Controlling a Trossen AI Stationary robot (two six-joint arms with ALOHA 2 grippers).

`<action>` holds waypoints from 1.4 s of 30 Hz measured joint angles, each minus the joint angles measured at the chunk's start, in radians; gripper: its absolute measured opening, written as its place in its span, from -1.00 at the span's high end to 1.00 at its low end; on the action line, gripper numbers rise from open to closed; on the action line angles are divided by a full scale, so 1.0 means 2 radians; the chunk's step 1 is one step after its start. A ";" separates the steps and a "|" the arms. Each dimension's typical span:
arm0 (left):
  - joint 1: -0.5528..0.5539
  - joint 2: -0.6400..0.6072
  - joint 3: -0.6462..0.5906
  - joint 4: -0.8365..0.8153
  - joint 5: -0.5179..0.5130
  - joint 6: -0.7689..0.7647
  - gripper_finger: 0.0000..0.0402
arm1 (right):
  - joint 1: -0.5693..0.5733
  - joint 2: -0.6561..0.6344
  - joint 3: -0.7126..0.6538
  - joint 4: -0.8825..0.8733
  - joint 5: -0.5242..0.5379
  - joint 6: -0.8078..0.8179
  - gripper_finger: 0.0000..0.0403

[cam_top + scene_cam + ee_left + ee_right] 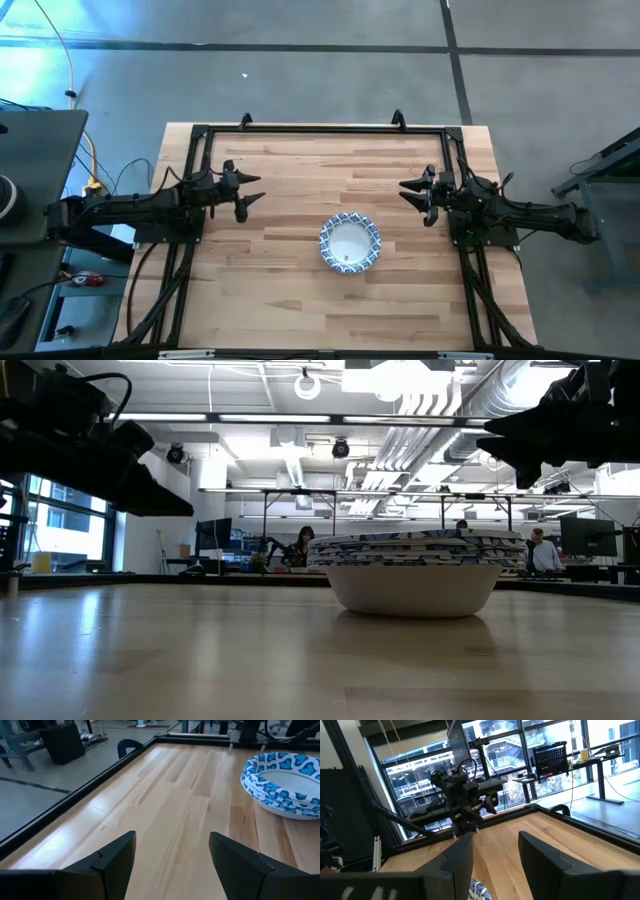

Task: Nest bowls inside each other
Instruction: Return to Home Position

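The left gripper (257, 188) hangs over the table's left side with its jaws spread wide and nothing between them. In its wrist view the fingers (116, 856) frame only bare wood, and their roots are cut off by the frame's edge. The right gripper (404, 190) hangs opposite, over the right side, jaws likewise parted and empty. Its fingers (463, 854) point across at the left arm (465, 795). Neither gripper touches anything.

The bowls (350, 243) sit nested in one stack on the table (290, 310), between the two grippers, somewhat nearer the right one, and well apart from both sets of jaws. From above only the top bowl shows; its white inside and blue-patterned rim hide all beneath.

The low view shows the bowls (415, 572) side-on: one white wall at the base and several thin patterned rims packed above it, too close to count. The left wrist view catches the bowls (282, 785) off to one side of the jaws, partly cut off. In the right wrist view only a sliver of patterned rim (479, 893) shows between the fingers at the frame's edge.
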 joint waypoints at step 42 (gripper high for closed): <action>-0.048 -0.003 -0.004 -0.097 0.004 -0.075 -0.20 | 0.000 0.000 0.000 -0.044 -0.028 0.009 0.27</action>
